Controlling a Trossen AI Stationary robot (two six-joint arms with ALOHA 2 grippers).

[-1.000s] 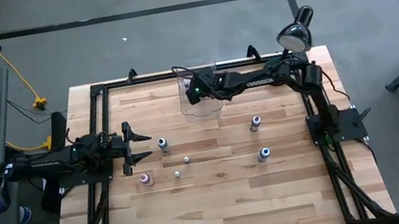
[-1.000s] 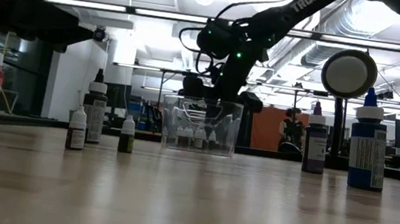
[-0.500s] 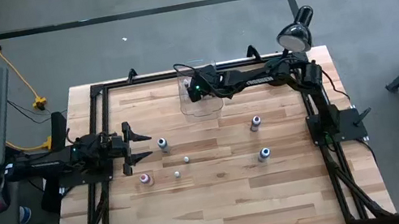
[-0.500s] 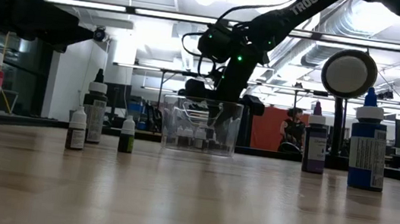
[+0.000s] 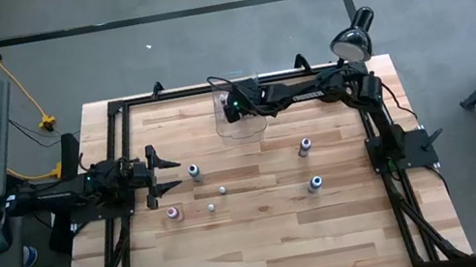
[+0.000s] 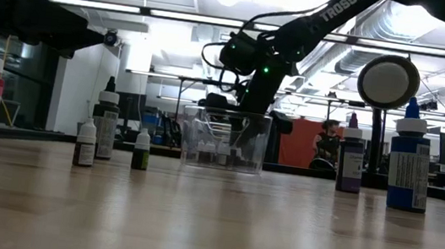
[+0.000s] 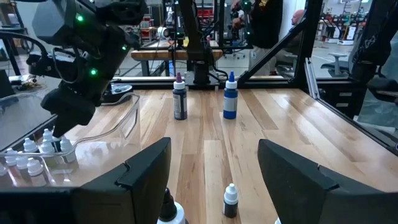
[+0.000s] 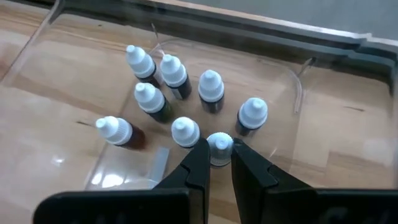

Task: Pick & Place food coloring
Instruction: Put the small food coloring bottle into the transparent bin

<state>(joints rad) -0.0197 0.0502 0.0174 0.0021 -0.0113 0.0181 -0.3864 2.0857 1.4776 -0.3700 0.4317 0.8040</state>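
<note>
Right claw (image 8: 218, 151) is down inside the clear bin (image 5: 239, 125), pinched tight on a small bottle's (image 8: 219, 148) white cap among seven others. Left claw (image 5: 165, 174) waits partly open, holding nothing, near loose bottles (image 5: 194, 172).

My fingers (image 7: 147, 171) stand spread above the desk (image 7: 273, 118); ahead, the right arm (image 7: 81, 56) dips into the clear bin (image 7: 118, 121) holding white-capped bottles (image 7: 28, 158)

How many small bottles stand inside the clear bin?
8 bottles: seven clustered on the bin floor, the eighth bottle gripped by the right tool. More may be hidden.
</note>
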